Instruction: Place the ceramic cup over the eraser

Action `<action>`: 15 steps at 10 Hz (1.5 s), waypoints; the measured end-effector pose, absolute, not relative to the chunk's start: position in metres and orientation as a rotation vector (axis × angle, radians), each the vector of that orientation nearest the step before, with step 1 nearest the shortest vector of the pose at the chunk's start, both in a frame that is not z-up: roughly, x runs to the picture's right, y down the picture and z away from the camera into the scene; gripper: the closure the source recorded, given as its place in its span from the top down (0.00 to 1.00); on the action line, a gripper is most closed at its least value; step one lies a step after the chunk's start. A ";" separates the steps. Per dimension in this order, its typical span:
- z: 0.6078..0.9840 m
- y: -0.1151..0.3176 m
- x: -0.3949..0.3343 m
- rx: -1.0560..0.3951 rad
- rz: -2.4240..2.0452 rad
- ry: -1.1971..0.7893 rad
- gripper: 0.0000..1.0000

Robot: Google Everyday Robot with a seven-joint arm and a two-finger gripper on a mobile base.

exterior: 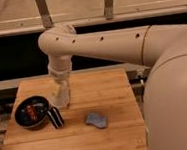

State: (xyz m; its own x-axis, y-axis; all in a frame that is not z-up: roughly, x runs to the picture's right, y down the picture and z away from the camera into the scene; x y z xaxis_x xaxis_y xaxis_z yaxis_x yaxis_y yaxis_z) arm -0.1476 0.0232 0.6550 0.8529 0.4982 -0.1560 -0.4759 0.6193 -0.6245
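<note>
The whitish ceramic cup (61,98) hangs at the end of the cream arm, high above the wooden table (104,91). My gripper (62,88) points down under the wrist and is shut on the cup, which hides most of it. The eraser (55,117), a small black block with white stripes, stands on the table below and left of the cup. I cannot tell whether the cup's lower edge and the eraser's top touch.
A round black pan (30,111) with something reddish inside sits directly left of the eraser. A blue-grey soft pad (97,120) lies to its right. The large cream arm body fills the right side. A dark ledge and rail run behind the table.
</note>
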 end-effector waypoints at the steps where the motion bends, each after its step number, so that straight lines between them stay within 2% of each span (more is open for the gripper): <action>1: 0.655 0.023 -0.148 -0.708 0.560 -0.034 0.00; 5: 0.655 0.024 -0.148 -0.709 0.550 -0.027 0.00; 11: 0.641 0.053 -0.171 -0.728 0.459 0.015 0.00; 15: 0.646 0.055 -0.182 -0.738 0.426 -0.009 0.00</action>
State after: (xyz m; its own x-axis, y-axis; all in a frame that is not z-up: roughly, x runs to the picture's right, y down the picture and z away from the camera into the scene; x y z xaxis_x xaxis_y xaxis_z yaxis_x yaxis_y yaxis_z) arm -0.1820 0.0554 0.6461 0.9145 0.3795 -0.1403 -0.3734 0.6581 -0.6539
